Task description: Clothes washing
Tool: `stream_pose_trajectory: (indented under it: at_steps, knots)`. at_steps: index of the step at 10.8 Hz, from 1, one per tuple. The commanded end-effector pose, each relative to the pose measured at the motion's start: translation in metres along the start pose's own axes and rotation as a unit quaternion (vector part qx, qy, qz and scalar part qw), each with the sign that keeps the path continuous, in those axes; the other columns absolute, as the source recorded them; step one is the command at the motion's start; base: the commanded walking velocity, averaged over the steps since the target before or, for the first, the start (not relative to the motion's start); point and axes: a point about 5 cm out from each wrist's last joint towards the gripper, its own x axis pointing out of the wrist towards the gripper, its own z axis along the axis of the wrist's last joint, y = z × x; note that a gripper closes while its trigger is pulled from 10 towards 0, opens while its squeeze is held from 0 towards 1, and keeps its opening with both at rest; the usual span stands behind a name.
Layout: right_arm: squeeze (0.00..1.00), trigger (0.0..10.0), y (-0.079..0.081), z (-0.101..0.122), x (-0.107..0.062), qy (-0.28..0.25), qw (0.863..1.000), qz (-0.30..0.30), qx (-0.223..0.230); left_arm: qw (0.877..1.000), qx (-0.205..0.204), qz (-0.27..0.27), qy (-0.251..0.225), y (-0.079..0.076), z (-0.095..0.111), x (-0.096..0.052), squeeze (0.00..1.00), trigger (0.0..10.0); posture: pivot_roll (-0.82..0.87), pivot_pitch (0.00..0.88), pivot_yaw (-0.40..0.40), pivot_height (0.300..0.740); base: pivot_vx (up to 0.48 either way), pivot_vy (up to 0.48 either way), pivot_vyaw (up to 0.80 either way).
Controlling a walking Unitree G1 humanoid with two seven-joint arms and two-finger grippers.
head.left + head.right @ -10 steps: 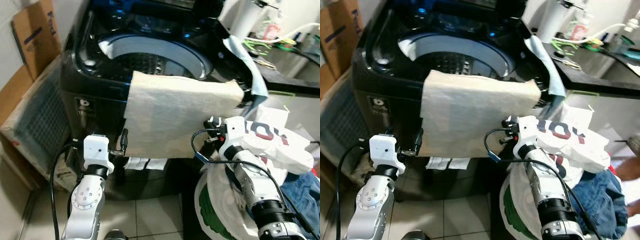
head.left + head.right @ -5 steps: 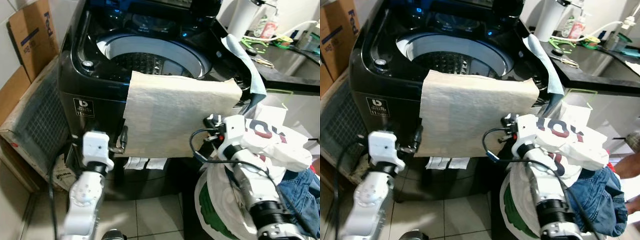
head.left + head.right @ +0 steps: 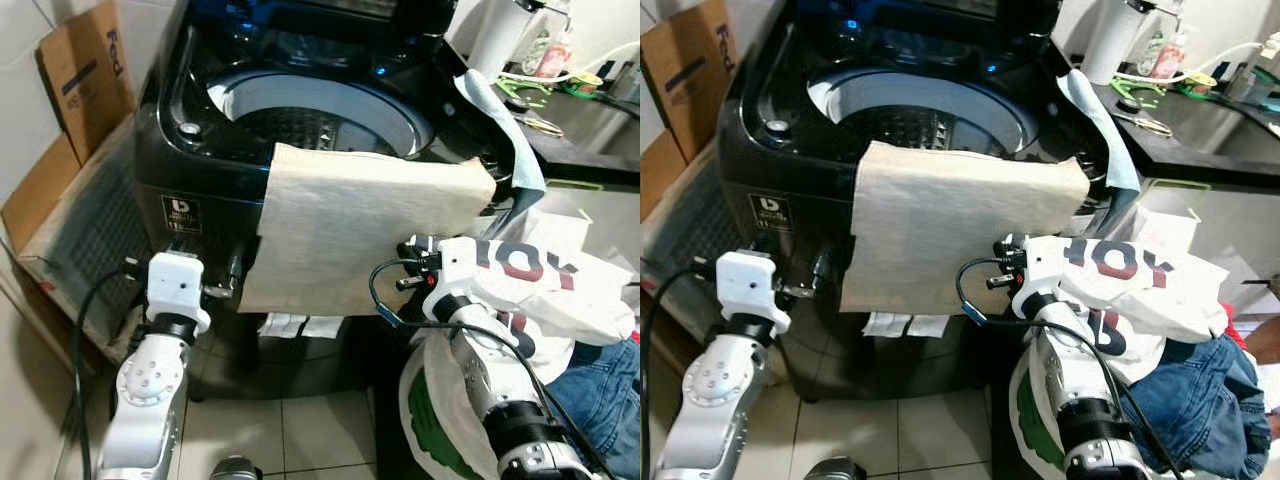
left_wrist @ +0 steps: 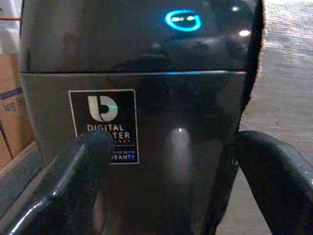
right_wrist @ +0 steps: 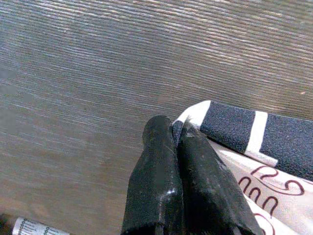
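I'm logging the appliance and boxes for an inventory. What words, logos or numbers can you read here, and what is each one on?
"DIGITAL", with a "b"-like logo above it: sticker on the washing machine front. Its lower lines are partly covered; "...RANTY" shows.
"Fed": cardboard box left of the machine; the rest is cut off.
Large red and dark letters on the white shirt: folded, not readable as a word.
White tag under the beige cloth: too small.

Beige cloth [image 3: 365, 230] draped over black open-topped washing machine's [image 3: 300, 110] front rim, hanging flat.
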Motion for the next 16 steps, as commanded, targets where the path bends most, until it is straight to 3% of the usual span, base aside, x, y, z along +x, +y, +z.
stream_pose_trajectory:
  at_steps: [1,8,11,13,15,16]
  knots:
    - [0.00,0.0,-0.001,0.005,0.002,-0.012,1.000,-0.002,-0.002,1.000,-0.001,-0.009,0.000,-0.004,0.002,0.000,0.00,10.0,0.21,0.000,-0.130,0.740,0.000,0.000,0.00]
    - [0.00,0.0,0.004,0.015,0.003,-0.034,0.999,0.029,-0.028,1.000,-0.009,-0.016,0.011,-0.012,-0.001,-0.003,0.00,10.0,0.19,0.000,-0.134,0.740,0.000,0.000,0.00]
    - [0.00,0.0,0.001,0.010,-0.003,-0.021,0.999,0.038,-0.031,1.000,-0.013,-0.021,0.015,-0.016,-0.003,-0.002,0.00,10.0,0.18,0.000,-0.132,0.740,0.000,0.000,0.00]
    - [0.00,0.0,0.006,0.028,-0.002,-0.055,0.996,0.057,-0.040,0.999,-0.015,-0.023,0.016,-0.019,-0.004,-0.002,0.00,10.0,0.18,0.000,-0.127,0.740,0.000,0.000,0.00]
    - [0.00,0.0,0.024,0.099,-0.009,-0.126,0.971,0.199,-0.028,0.999,-0.018,-0.029,0.017,-0.019,-0.005,-0.002,0.00,10.0,0.17,0.000,-0.112,0.740,0.000,0.000,0.00]
    - [0.00,0.0,0.021,0.152,-0.007,-0.175,0.956,0.235,-0.003,0.999,-0.019,-0.033,0.017,-0.021,-0.005,0.000,0.00,10.0,0.15,0.000,-0.103,0.740,0.000,0.000,0.00]
